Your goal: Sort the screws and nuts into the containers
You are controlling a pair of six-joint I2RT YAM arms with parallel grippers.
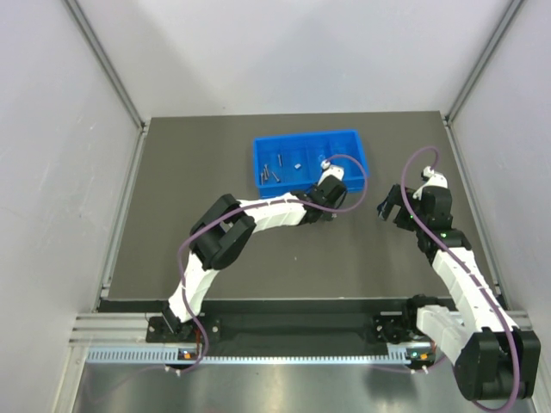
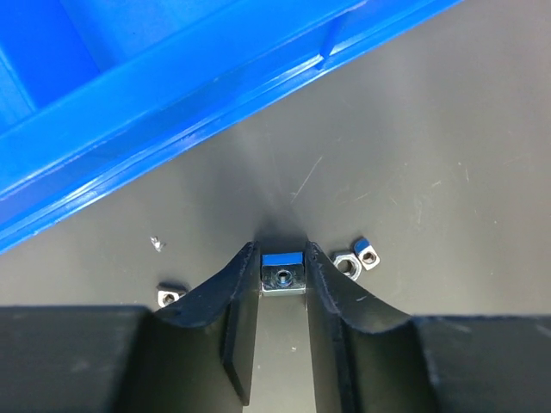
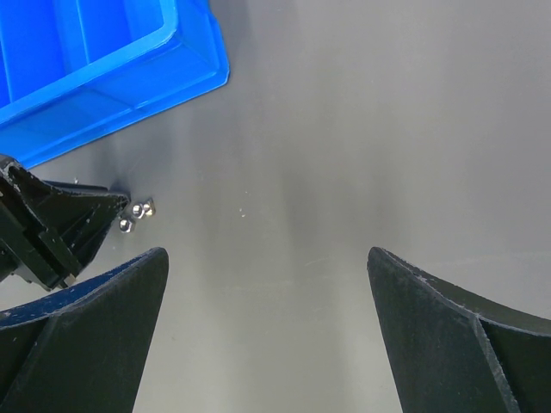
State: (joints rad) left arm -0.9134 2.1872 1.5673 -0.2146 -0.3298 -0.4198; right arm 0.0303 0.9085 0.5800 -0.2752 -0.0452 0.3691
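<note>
My left gripper is shut on a small square silvery nut held between its fingertips, low over the dark mat just in front of the blue tray. Loose nuts lie beside it: two to the right and one to the left. In the top view the left gripper is at the tray's near right corner. The tray holds screws in a left section and a small piece in another. My right gripper is open and empty over bare mat, right of the tray.
In the right wrist view the tray's corner is at upper left, with the left gripper's fingers and two loose nuts just below it. A tiny metal speck lies near the tray wall. White walls enclose the mat.
</note>
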